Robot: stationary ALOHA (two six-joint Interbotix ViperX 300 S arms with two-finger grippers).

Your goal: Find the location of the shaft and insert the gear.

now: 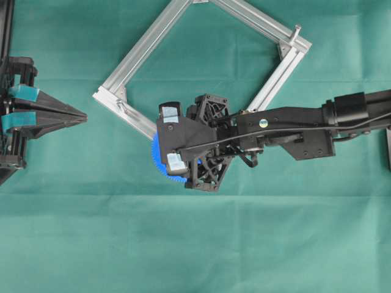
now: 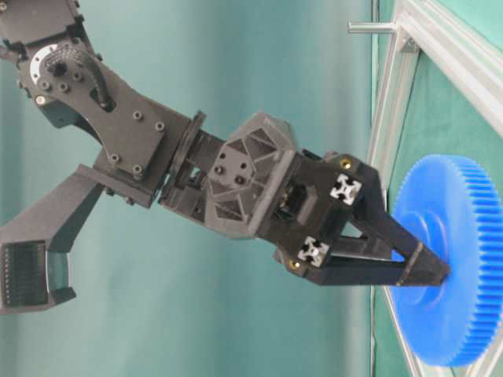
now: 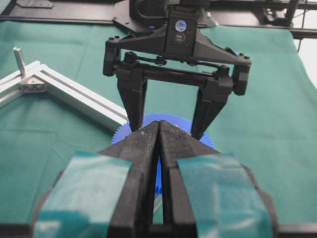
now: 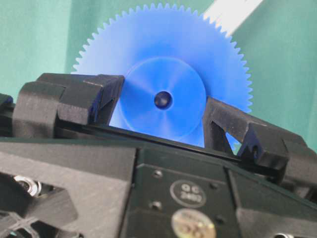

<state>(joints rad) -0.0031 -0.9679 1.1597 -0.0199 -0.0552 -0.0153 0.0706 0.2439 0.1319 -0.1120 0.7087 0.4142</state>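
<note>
**Inspector:** On top of the lower rail of the aluminium frame (image 1: 201, 61), above the green cloth of the tabletop (image 1: 195, 244), sits the blue gear (image 4: 163, 94). Report its attitude.

**Assistant:** Gear lies flat, hub up, centre hole visible in the right wrist view. Its middle lies over the frame's lower rail; the rest overhangs the rail on both sides.

**Inspector:** Right gripper (image 2: 424, 267)?

**Assistant:** Directly over the gear, pointing down at it. Its jaws stand spread, one on either side of the raised hub, with the fingertips (image 3: 136, 116) down at the gear's face. Whether they press on the hub I cannot tell; both appear close against its wall.

**Inspector:** Left gripper (image 1: 79, 115)?

**Assistant:** Well apart from the frame, off its left corner, above bare cloth. Jaws pressed together, holding nothing, pointing toward the gear.

**Inspector:** The shaft?

**Assistant:** Not discernible; the right arm and gear cover that stretch of rail. Only a taller silver pin (image 1: 297, 30) shows, upright at the frame's far right corner, well apart from the gear.
</note>
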